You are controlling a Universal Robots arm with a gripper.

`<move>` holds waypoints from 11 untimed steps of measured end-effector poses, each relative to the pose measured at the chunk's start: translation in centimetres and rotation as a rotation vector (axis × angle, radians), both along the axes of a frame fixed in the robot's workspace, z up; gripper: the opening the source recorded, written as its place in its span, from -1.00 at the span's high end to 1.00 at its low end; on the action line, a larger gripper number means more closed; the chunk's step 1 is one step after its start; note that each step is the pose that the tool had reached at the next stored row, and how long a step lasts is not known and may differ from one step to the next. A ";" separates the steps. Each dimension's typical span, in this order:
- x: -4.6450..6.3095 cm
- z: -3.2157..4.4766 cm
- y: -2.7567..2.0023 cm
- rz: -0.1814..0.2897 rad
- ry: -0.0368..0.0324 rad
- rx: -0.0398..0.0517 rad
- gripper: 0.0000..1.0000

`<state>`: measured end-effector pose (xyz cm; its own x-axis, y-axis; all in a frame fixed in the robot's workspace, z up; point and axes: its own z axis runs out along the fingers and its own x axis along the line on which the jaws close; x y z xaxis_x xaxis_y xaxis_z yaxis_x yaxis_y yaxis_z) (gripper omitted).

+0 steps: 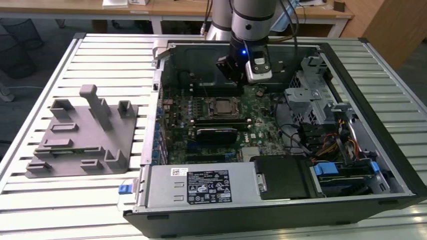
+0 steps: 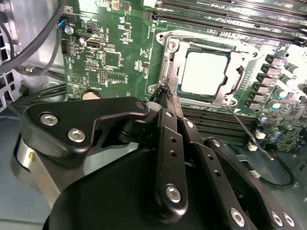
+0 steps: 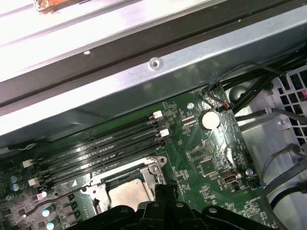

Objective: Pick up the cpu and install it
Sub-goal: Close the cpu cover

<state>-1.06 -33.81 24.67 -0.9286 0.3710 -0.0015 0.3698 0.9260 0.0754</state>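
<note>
Black gripper up close, cpu resting in its socket.
Second wrist view: its fingers are pinched together beside the socket's corner, holding nothing. First wrist view adds memory slots. Exterior view adds the computer case and a grey tray.

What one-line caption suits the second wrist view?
Gripper poised over the motherboard, its tip beside the socket where the cpu sits.
</note>
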 end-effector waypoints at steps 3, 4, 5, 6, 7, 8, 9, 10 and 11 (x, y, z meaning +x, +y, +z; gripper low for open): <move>-0.1 -0.04 -0.02 0.000 0.0000 0.0001 0.79; -0.1 -0.06 -0.04 0.000 0.0000 0.0001 0.79; -0.2 -0.07 -0.11 0.000 0.0001 0.0001 0.79; -0.2 -0.08 -0.21 -0.001 0.0003 0.0000 0.79; -0.2 -0.10 -0.27 -0.008 0.0010 0.0001 0.79; -0.2 -0.12 -0.26 -0.020 0.0011 0.0001 0.79; -0.2 -0.14 -0.27 -0.037 0.0011 0.0001 0.79; -0.2 -0.16 -0.27 -0.055 0.0011 0.0001 0.79; -0.2 -0.19 -0.27 -0.073 0.0010 0.0001 0.79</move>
<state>-1.22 -34.08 24.48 -0.8990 0.4380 -0.0005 0.4368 0.8964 0.0751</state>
